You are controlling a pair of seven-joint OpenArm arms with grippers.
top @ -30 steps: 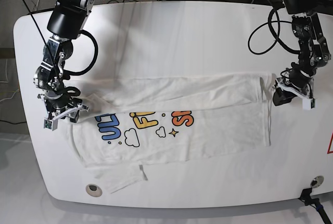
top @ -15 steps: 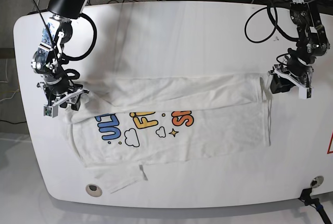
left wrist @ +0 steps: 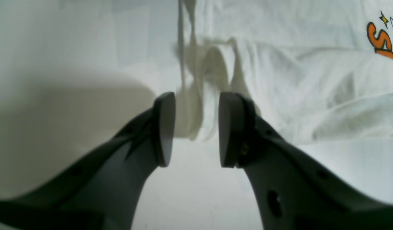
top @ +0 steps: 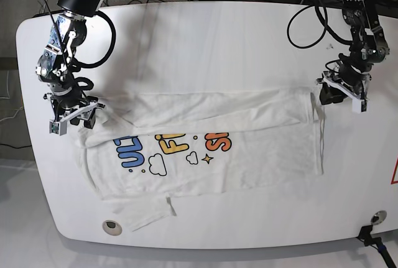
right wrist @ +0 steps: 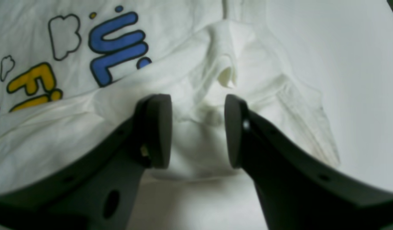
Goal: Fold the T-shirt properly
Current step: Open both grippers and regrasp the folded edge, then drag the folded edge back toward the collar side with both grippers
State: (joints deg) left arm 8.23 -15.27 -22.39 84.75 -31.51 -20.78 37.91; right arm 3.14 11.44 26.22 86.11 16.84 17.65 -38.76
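Seeing both grippers' jaws spread and empty over my T-shirt: left gripper, right gripper; only base shows its half-folded layout.

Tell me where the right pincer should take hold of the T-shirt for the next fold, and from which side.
Probably the bunched corner of the T-shirt just ahead of the right pincer, beside the blue lettering. The cloth there stands up in a raised ridge, so open fingers can straddle it from above. Elsewhere the fabric lies flat on the table, harder to pinch. Come straight down, then close.
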